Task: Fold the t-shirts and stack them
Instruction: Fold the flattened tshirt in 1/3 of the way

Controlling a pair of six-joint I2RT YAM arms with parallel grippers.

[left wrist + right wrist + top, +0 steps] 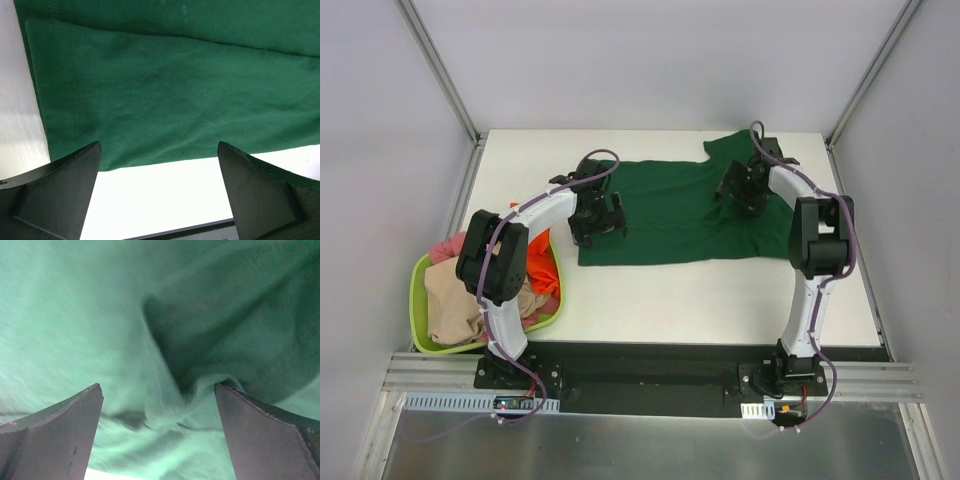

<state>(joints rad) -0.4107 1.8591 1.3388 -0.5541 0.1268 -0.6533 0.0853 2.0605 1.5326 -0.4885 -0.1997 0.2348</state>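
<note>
A large dark green t-shirt (680, 212) lies spread on the white table, folded lengthwise, one sleeve at the back right. My left gripper (600, 222) hovers open over its left hem end; in the left wrist view the hem (150, 100) lies just beyond the open gripper (159, 150) and nothing is between the fingers. My right gripper (748, 190) is open over the shirt's right part near the sleeve; the right wrist view shows rumpled green cloth (165, 355) under the open gripper (159, 390). Orange, beige and pink shirts (460, 300) lie in a basket.
A lime-green plastic basket (418, 300) stands at the table's near left, beside the left arm's base. White walls and metal posts enclose the table on three sides. The black rail with the arm bases runs along the near edge.
</note>
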